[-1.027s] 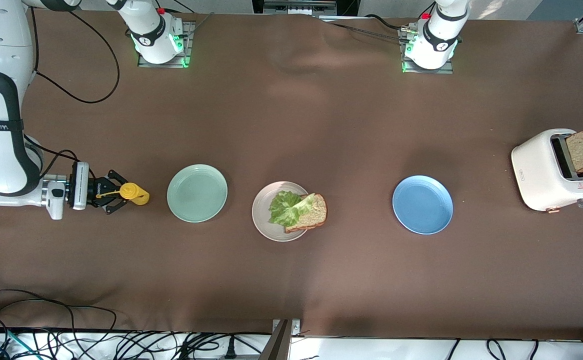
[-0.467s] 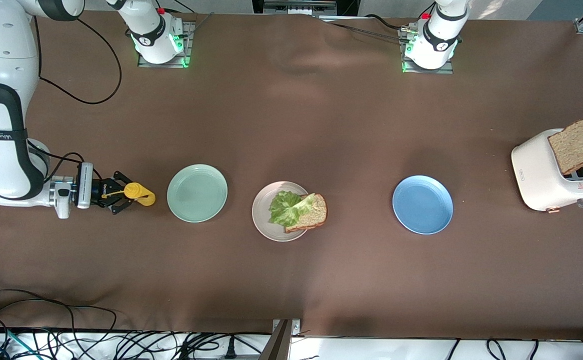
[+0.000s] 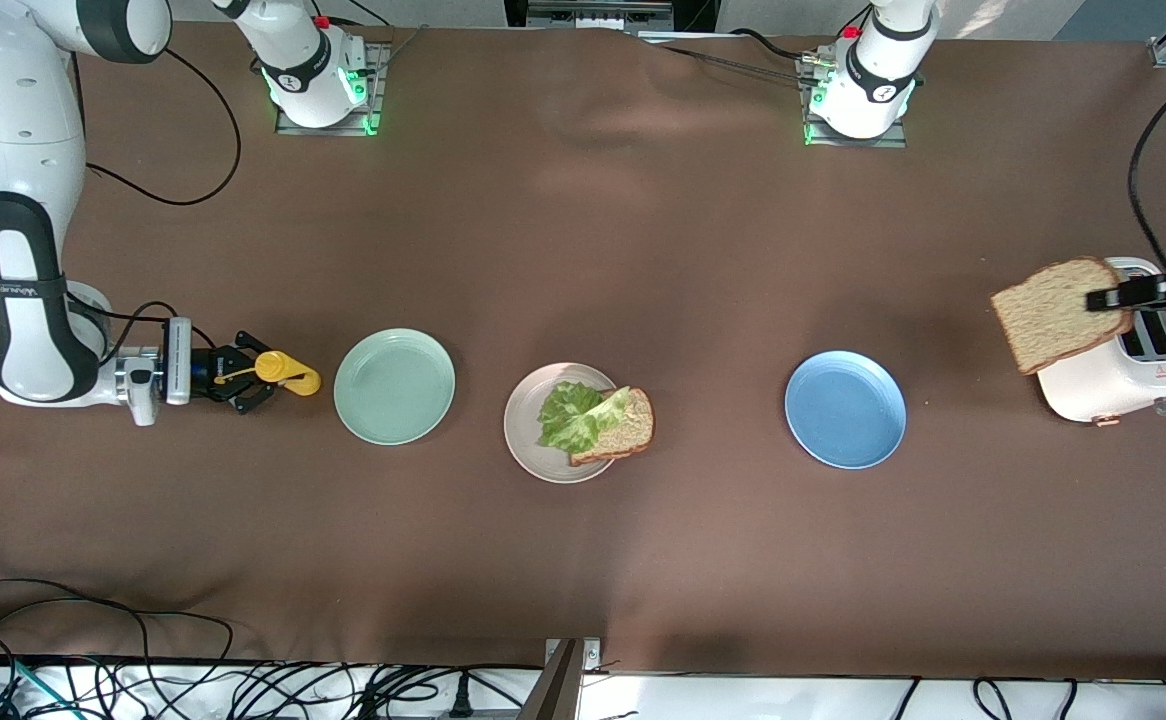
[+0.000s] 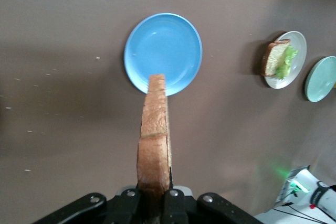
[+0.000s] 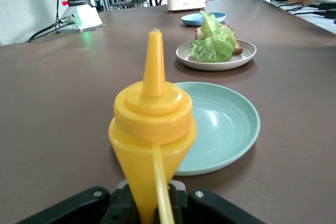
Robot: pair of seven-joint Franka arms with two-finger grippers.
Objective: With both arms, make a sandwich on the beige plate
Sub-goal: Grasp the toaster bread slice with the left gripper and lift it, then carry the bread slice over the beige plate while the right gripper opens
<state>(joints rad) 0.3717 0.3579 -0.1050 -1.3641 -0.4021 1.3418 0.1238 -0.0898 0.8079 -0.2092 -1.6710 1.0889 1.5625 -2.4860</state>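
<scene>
Front view: my left gripper (image 3: pixel 1123 297) pinches a bread slice (image 3: pixel 1055 312) in the air over the white toaster (image 3: pixel 1118 375), at the left arm's end of the table. My right gripper (image 3: pixel 243 372) is clamped on a yellow squeeze bottle (image 3: pixel 285 370) beside the mint-green plate (image 3: pixel 394 386). The beige plate (image 3: pixel 543 455) sits mid-table, carrying bread (image 3: pixel 623 430) and lettuce (image 3: pixel 568 412).

Left wrist view: the held slice (image 4: pixel 154 140) stands edge-on, the blue plate (image 4: pixel 163 52) beyond its tip.

Right wrist view: the bottle (image 5: pixel 153 145) fills the jaws.

Left gripper (image 3: pixel 1111 298): pointing steeply down, raised at the left arm's end, fingers clamped.
Right gripper (image 3: pixel 246 377): low, horizontal at the right arm's end, fingers clamped.
</scene>
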